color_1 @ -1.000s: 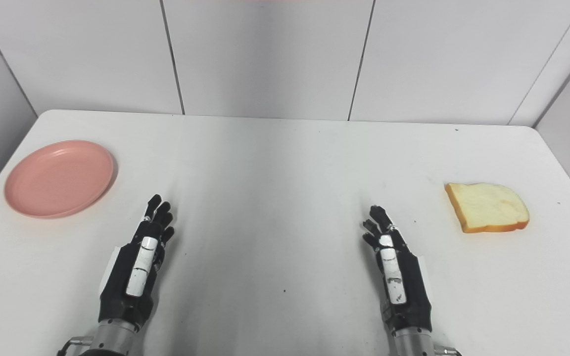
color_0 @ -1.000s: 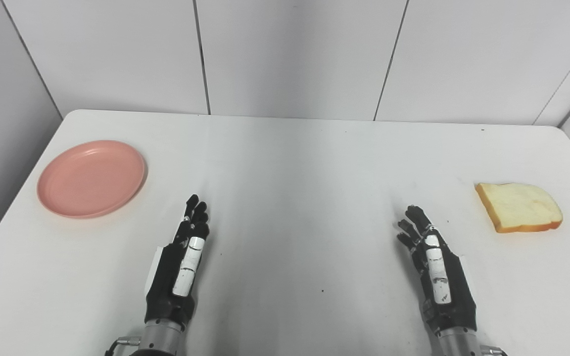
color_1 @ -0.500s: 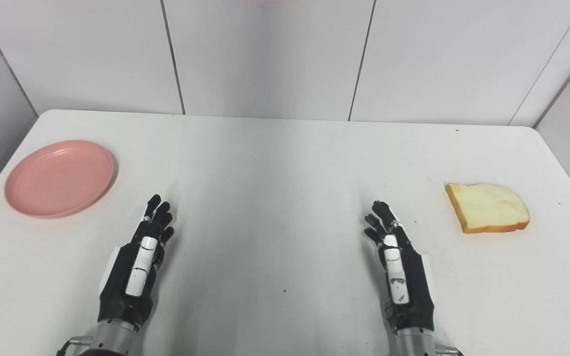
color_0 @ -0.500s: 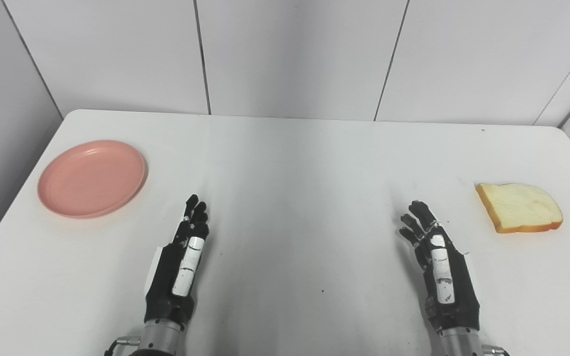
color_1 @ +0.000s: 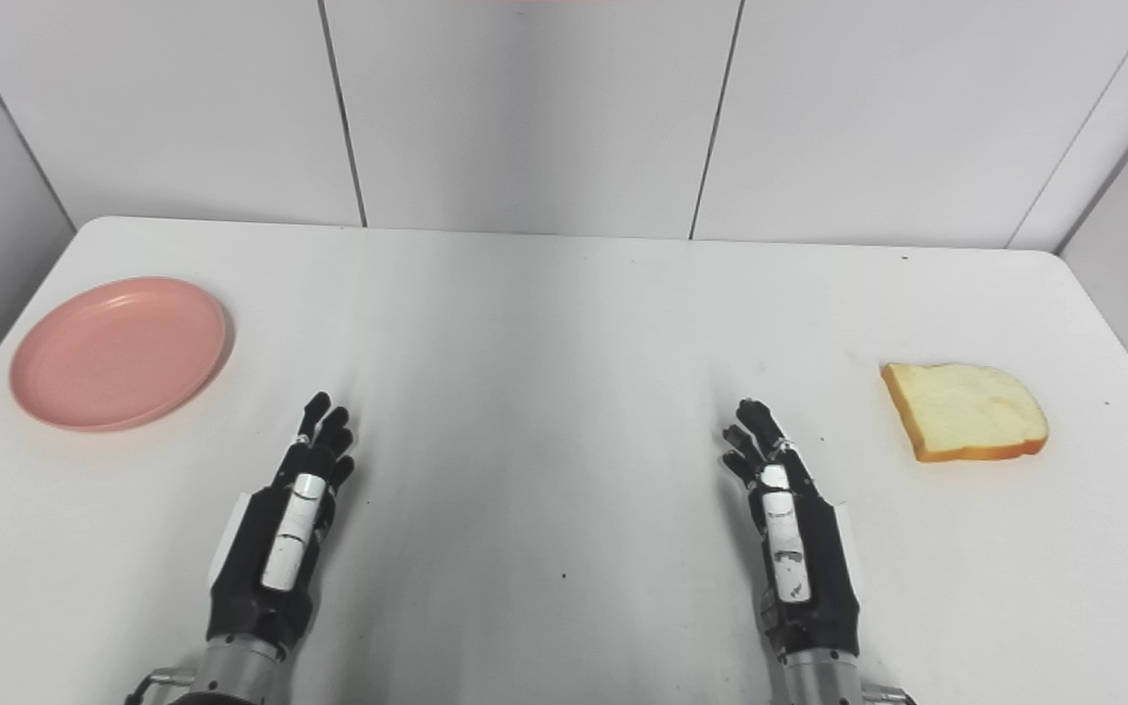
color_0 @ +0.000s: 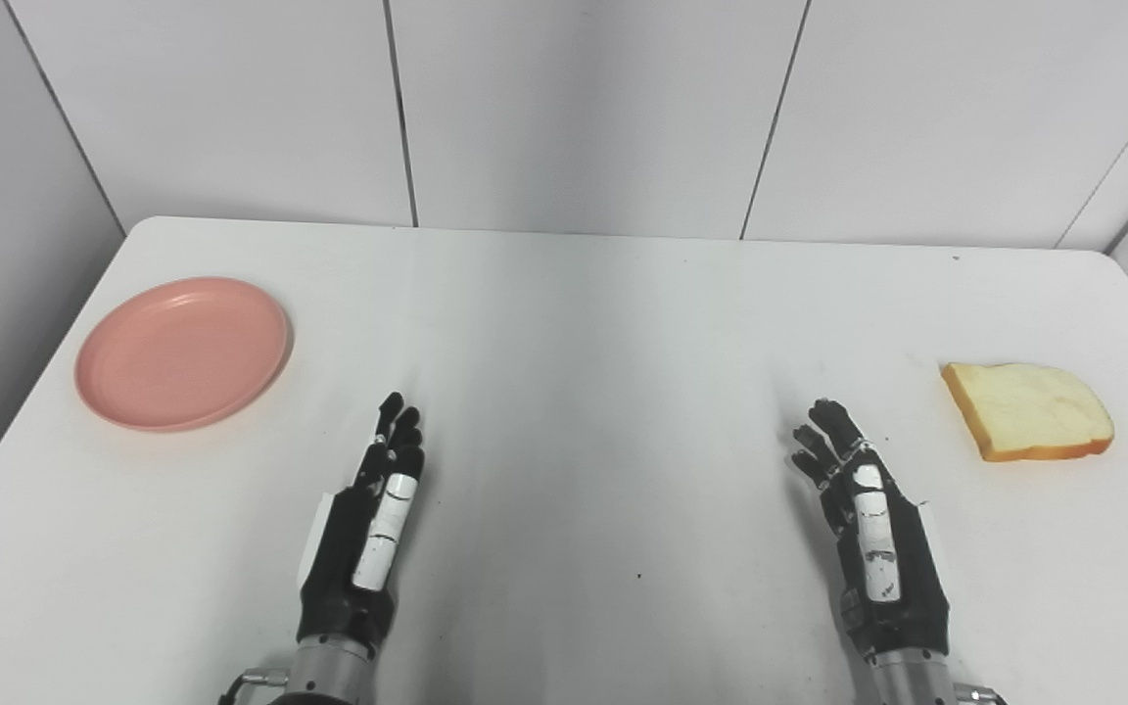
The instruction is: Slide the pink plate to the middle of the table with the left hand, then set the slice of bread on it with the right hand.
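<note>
Both the left hand (color_0: pixel 368 534) and right hand (color_0: pixel 868 519) are empty, fingers extended. The round pink plastic plate (color_0: pixel 182 352) should be pushed from its outer rim, kept flat on the white table (color_0: pixel 584 323).

Two head cameras side by side, looking down, sharing the whole white table (color_0: pixel 564 323)

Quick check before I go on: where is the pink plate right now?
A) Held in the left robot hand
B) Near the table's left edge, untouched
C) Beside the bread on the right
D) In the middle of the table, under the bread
B: the pink plate lies near the left edge, apart from the open left robot hand; the bread lies far right.
</note>
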